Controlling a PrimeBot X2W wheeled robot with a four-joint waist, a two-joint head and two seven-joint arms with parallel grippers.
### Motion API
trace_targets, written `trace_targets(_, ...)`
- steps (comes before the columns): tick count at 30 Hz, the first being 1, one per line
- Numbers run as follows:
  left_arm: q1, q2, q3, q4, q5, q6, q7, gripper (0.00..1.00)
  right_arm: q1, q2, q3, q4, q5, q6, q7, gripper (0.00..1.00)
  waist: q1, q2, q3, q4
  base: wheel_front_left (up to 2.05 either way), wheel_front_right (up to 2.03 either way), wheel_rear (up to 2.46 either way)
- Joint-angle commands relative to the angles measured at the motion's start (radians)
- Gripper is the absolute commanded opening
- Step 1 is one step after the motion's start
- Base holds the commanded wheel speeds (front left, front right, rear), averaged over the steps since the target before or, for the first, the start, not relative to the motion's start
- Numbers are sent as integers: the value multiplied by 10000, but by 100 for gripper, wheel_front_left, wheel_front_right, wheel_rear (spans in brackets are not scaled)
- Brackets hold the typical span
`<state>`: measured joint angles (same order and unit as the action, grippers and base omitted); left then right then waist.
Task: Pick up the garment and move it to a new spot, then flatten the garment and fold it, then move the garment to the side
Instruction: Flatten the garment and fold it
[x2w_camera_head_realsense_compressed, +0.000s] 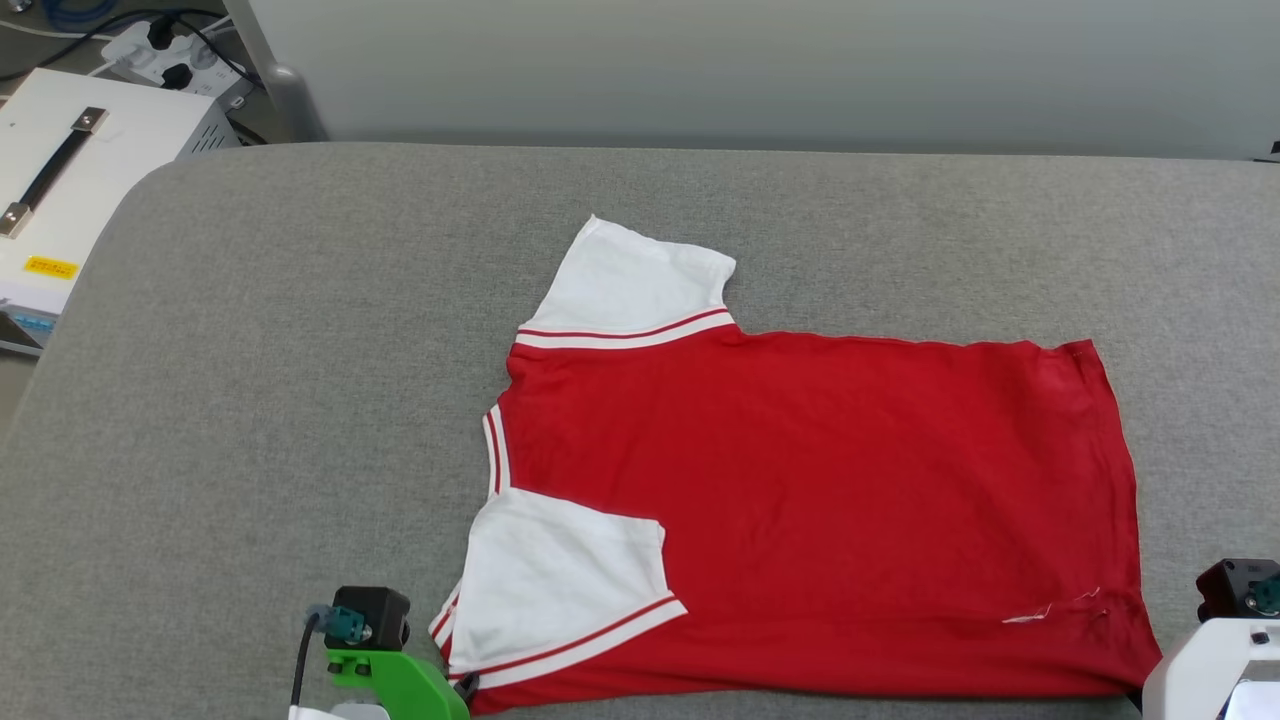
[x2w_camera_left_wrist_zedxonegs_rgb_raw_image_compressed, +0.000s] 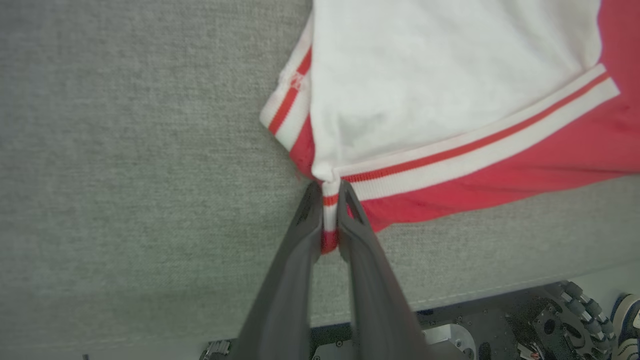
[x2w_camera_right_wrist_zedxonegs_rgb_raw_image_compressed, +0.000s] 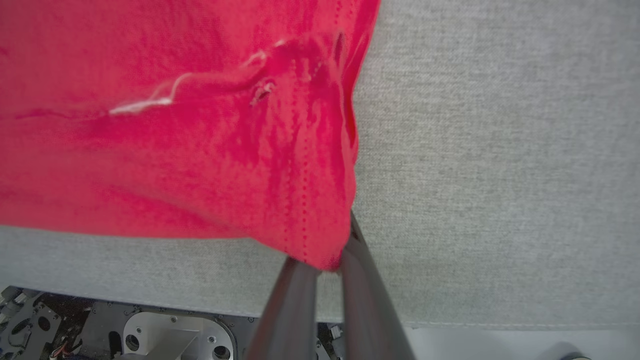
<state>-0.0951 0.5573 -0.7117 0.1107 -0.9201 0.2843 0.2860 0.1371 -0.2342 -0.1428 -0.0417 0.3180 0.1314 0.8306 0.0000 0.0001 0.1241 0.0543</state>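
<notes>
Coarse grey woven surface (x2w_camera_head_realsense_compressed: 300, 330) under thin, flat red garment (x2w_camera_head_realsense_compressed: 800, 500)

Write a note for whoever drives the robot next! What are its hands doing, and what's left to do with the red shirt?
Left gripper: jaws opening on the striped sleeve trim of the red thin-fabric shirt with white sleeves.
Right gripper: jaws shut on the hem corner.
Shirt: spread on the grey padded table, collar to the left, near sleeve lying over the body.
Done: laid out, mostly flat.
Left: probably fold it, then move it aside.
</notes>
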Motion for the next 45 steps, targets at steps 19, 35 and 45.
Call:
trace_targets(19,-1217,-503,908,-359,2132,-579,-5154,100,-1004,-388,255,-1137,-276,-7,-5178,100,0,-1,-778,-30,0,0,0)
trace_targets(35,107,-2497,3712,-1303,4734,-2048,-5476,100,-591,638,836,-1149,-635,-7,-9121,100,0,-1,-581,-287,0,0,0)
trace_targets(45,-1007,-2538,3999,19,5316,-3127,-5257,100,-1117,830,1171,-843,-658,-7,-9523,100,0,-1,384,-901,0,0,0)
